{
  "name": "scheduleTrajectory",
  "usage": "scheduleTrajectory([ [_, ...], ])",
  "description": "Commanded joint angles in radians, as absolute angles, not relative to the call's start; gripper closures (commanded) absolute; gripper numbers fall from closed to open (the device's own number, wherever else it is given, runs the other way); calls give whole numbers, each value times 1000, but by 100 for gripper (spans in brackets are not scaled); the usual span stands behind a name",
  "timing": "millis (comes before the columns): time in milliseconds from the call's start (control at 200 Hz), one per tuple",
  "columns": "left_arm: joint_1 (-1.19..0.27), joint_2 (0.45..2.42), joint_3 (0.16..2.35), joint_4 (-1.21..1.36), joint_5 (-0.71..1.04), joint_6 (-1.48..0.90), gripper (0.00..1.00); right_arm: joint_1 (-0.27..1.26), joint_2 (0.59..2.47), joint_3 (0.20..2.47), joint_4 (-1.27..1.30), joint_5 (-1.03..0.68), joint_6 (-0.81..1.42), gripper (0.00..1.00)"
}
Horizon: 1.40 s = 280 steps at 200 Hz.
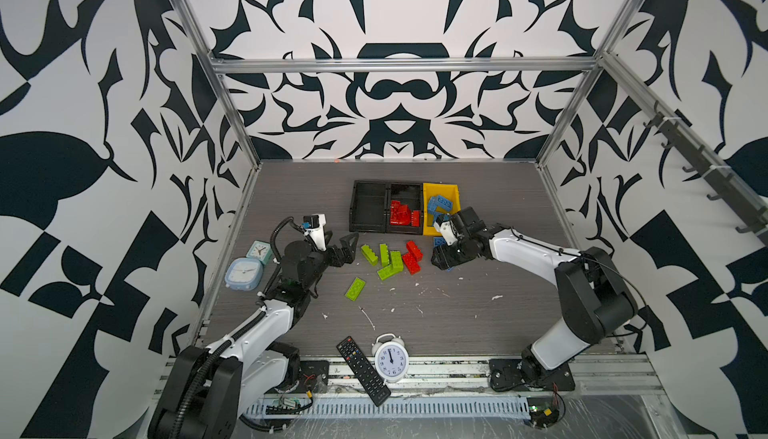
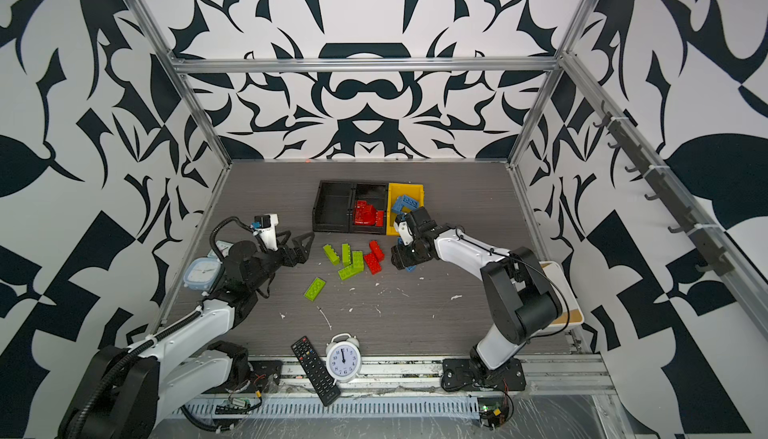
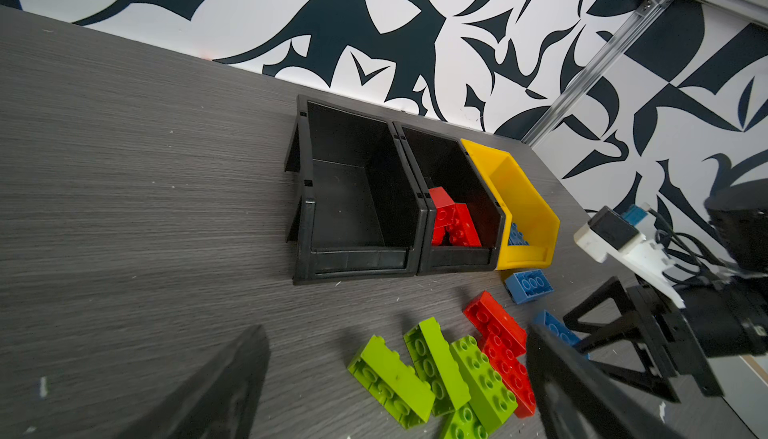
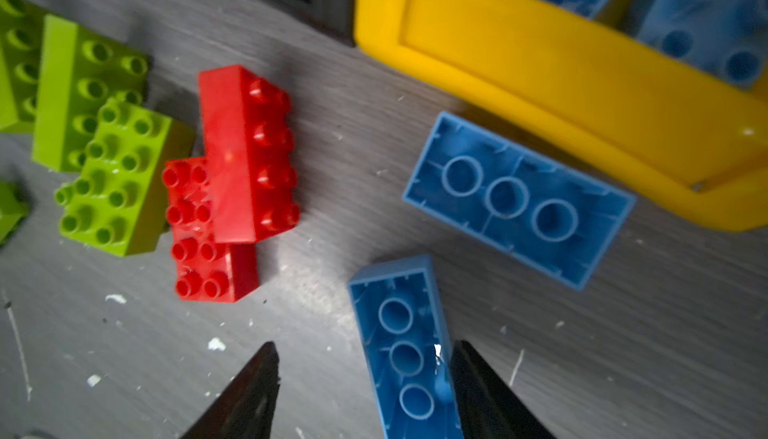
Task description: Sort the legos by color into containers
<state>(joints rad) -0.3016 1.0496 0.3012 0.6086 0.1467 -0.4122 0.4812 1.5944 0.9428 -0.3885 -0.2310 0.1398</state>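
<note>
While my right gripper straddles a blue brick, three bins stand in a row.

In both top views the left black bin is bare, the middle black bin holds red bricks, and the yellow bin holds blue bricks; green bricks and two loose red bricks lie on the table in front, and my left gripper hovers beside the green ones, spread wide and holding nothing. My left wrist view agrees: left black bin bare, red bricks in the middle black bin, a blue one low in the yellow bin. My right wrist view shows blue bricks inside the yellow bin, a second blue brick upside down just outside its front lip, and the first between my parted jaws, one finger touching its side, the other apart from it.
</note>
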Motion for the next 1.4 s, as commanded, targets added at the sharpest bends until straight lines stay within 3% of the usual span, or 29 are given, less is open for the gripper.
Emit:
scheduleTrajectory([
  [0,-304,1057,308,629,153,-422,1,497,1519,938,-460,-195,186,34],
  [225,-304,1055,307,632,156,-424,1,526,1492,1003,-557,71,259,37],
  [1080,-304,1046,307,628,154,-421,1,541,1703,1052,-457,21,210,50],
  [1395,-304,1043,306,627,151,-420,1,544,1711,1037,-442,19,215,63],
])
